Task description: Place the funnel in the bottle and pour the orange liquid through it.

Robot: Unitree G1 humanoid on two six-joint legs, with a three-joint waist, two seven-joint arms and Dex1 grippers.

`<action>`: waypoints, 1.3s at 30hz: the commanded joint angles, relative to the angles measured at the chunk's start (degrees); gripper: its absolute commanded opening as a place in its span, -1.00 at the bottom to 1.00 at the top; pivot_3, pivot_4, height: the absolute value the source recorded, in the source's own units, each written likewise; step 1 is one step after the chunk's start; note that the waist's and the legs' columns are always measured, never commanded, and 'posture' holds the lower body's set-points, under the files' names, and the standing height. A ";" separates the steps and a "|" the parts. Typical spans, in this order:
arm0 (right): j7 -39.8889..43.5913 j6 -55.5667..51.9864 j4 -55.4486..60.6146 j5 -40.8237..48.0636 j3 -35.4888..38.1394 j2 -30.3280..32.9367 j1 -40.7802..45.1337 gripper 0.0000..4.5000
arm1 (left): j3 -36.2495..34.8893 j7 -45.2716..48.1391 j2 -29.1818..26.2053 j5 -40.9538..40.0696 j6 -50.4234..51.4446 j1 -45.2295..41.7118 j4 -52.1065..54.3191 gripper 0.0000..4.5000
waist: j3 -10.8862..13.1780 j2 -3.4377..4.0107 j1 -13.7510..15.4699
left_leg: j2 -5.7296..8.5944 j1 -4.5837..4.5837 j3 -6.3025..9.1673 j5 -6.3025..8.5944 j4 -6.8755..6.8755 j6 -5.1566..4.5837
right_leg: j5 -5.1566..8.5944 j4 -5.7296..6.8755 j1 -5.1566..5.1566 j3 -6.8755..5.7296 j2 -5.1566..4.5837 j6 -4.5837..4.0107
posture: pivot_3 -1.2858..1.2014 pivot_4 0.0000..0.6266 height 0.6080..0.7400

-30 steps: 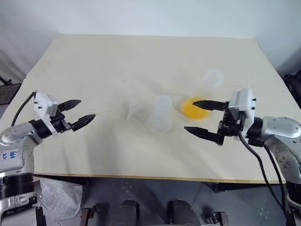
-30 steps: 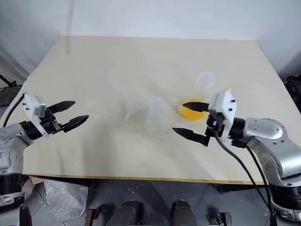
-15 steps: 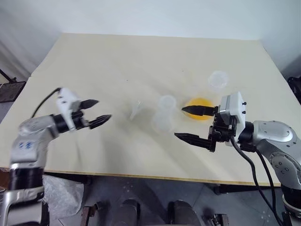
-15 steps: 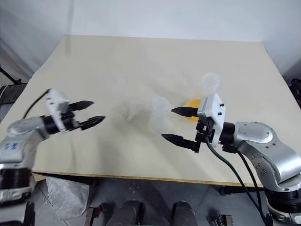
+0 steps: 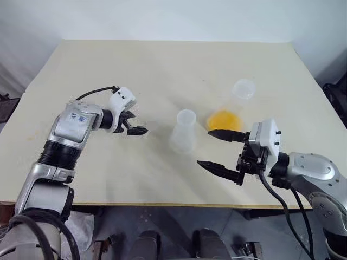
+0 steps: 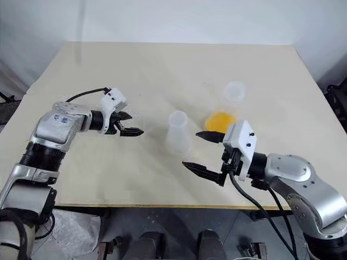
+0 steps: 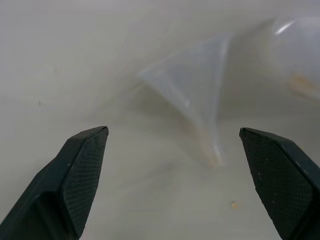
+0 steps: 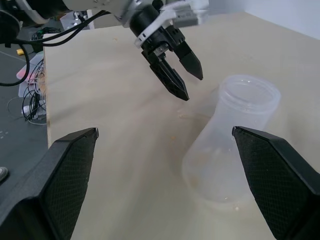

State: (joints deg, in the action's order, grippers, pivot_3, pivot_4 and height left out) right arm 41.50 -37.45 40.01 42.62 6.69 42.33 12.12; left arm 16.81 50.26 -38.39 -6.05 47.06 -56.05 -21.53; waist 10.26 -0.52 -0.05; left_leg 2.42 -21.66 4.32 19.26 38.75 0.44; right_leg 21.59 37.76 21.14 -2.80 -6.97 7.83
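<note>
Left gripper (image 5: 135, 125) wide open, empty, now advanced to the funnel (image 7: 197, 95).
Funnel lies on its side on the table (image 5: 162, 70) beside the bottle (image 5: 183, 130), plain in the left wrist view; right gripper (image 5: 219, 150) open, empty, drawn back slightly.

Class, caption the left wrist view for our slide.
Open left hand poised over the clear funnel lying on its side on the table.

No text, label, brand or number can be read. A small blue marking sits on the silver upper casing of the left arm (image 5: 77, 116), but its characters are too small to make out.
</note>
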 commanded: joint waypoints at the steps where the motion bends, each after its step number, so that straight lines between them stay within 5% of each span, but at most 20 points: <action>1: -1.50 1.35 3.18 -0.19 0.64 -0.53 -0.34 1.00 | 3.25 2.05 1.43 3.33 0.47 -4.66 -4.33 0.99 | 0.01 -0.01 0.00 | 0.01 -0.01 0.00 0.00 0.01 0.00 | 0.00 -0.01 0.00 0.01 0.00 0.00 | 0.03 -0.52 1.00; 16: -2.61 2.46 3.25 -1.64 -0.68 -0.82 -0.75 1.00 | 6.75 4.79 9.95 9.95 -4.81 -13.01 -21.36 0.99 | 0.03 -0.04 0.04 | 0.00 -0.06 -0.03 0.00 0.03 0.00 | -0.01 0.01 0.09 0.01 0.00 0.02 | 0.03 -0.52 1.00; 19: -2.60 2.29 3.28 -1.68 -0.42 -0.70 -0.83 1.00 | 5.87 2.86 11.84 11.16 -6.20 -14.43 -25.49 0.74 | 0.03 -0.04 0.27 | 0.01 -0.08 -0.03 0.00 0.07 0.00 | -0.01 0.01 0.09 0.01 -0.01 0.03 | 0.03 -0.52 1.00; 31: -1.64 2.14 2.15 -1.71 0.84 0.85 -0.88 1.00 | 2.25 2.52 13.93 12.27 -7.84 -16.87 -30.91 -0.91 | 0.03 -0.05 0.38 | 0.05 -0.45 0.04 0.00 0.28 -0.02 | -0.05 0.08 0.35 -0.03 -0.02 0.09 | 0.03 -0.52 1.00; 39: 1.20 3.61 -1.90 -3.08 1.94 2.83 0.02 1.00 | -4.37 2.02 11.89 9.54 -9.09 -16.87 -29.14 -0.91 | 0.03 -0.05 0.12 | 0.05 -0.50 0.04 0.00 0.30 -0.02 | -0.05 0.08 0.38 -0.05 -0.01 0.09 | 0.03 -0.52 1.00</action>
State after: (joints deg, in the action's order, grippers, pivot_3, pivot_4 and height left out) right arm 41.87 -35.36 37.66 39.93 7.09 44.51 11.59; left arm 14.40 52.57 -25.41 4.55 39.02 -71.84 -52.56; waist 10.29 -0.57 0.06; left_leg 2.46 -22.16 4.36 19.26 39.05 0.43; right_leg 21.55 37.84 21.53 -2.85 -6.98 7.92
